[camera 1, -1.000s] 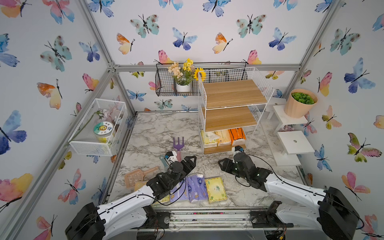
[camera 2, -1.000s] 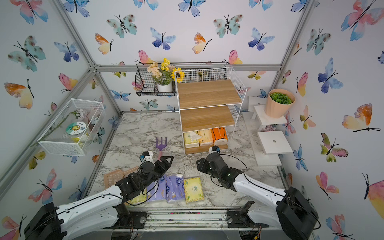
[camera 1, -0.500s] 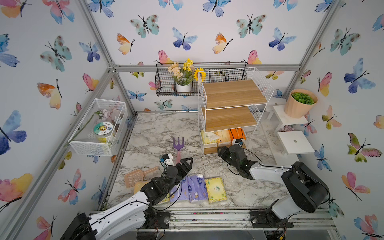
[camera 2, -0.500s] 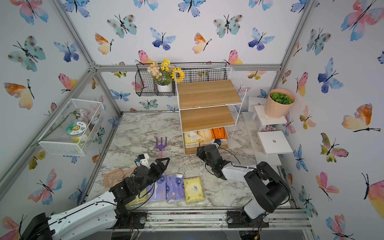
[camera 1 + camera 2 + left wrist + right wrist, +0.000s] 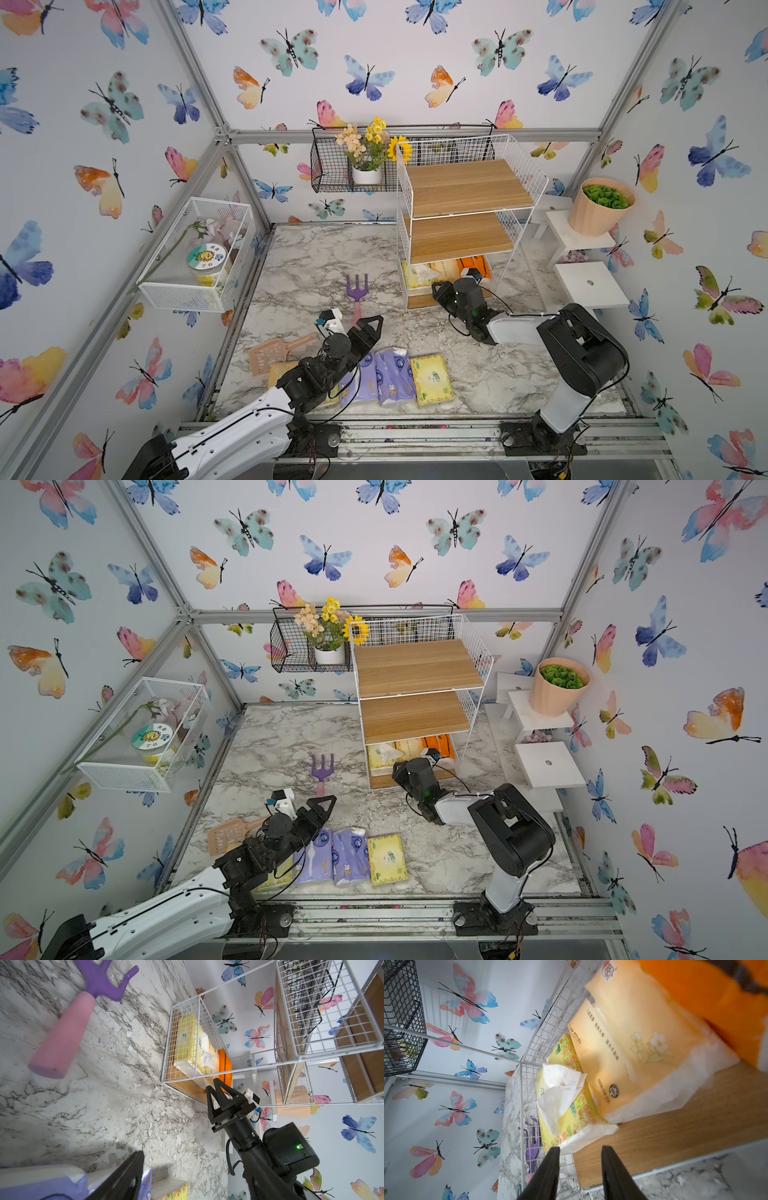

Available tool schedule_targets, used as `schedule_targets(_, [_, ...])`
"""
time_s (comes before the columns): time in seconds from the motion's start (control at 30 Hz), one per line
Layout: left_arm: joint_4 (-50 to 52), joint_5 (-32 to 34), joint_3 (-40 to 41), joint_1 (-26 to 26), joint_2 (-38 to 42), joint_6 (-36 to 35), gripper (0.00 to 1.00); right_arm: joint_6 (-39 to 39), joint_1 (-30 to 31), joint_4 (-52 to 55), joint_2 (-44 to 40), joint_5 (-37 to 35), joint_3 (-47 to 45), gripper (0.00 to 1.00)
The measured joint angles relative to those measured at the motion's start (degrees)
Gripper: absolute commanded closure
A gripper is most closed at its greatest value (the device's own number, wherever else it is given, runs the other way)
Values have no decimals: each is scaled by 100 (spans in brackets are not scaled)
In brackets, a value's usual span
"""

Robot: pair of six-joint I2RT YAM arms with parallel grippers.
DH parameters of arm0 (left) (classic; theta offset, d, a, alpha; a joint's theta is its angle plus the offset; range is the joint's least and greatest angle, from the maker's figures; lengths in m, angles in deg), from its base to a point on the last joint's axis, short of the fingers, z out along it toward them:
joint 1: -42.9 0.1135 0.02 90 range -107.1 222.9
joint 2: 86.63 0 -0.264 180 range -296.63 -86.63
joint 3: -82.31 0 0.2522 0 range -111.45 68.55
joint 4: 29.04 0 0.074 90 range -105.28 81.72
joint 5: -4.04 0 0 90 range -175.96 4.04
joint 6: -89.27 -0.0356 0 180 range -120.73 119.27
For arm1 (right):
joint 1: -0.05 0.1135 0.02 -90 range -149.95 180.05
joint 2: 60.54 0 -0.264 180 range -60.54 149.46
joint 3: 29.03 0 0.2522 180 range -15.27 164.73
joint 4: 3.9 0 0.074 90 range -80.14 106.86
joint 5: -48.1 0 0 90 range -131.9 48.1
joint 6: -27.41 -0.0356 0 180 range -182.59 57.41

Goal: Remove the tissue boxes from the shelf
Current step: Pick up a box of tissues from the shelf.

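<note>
Your right claw (image 5: 580, 1167) is at the front lip of the shelf (image 5: 469, 187). Its fingers are partly spread with nothing between them, and they point at the near corner of the yellow-green pack (image 5: 571, 1118) on the bottom board (image 5: 695, 1126). A peach pack (image 5: 633, 1053) leans against that pack, and the orange pack (image 5: 716, 1001) lies beyond it. All of them are still on the lowest tier.

The gap looks narrower than the pack, so open wider before you go in. Grip the plastic body, not the loose tissue (image 5: 560, 1088) sticking out of the top, because that would simply pull free. Stay level under the middle board and clear of the wire side (image 5: 527, 1088), then draw the pack straight out toward you.

Your left claw (image 5: 371, 325) hovers over the purple packs (image 5: 384, 374) on the table (image 5: 316, 266). It looks spread and empty, and its own camera shows both fingers wide apart. Leave it parked there.
</note>
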Motion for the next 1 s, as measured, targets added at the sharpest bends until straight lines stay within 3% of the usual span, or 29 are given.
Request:
schedule_targets(0.37, [35, 0, 0, 15, -2, 0, 20, 122, -39, -7, 505, 317, 428, 70])
schedule_targets(0.47, [35, 0, 0, 15, -15, 0, 20, 144, -59, 22, 544, 334, 487, 70])
schedule_targets(0.67, [35, -2, 0, 37, -50, 0, 20, 149, -114, 199, 551, 323, 540, 60])
schedule_targets(1.0, [63, -2, -46, 42, -173, -4, 21, 160, -173, 579, 625, 295, 835, 64])
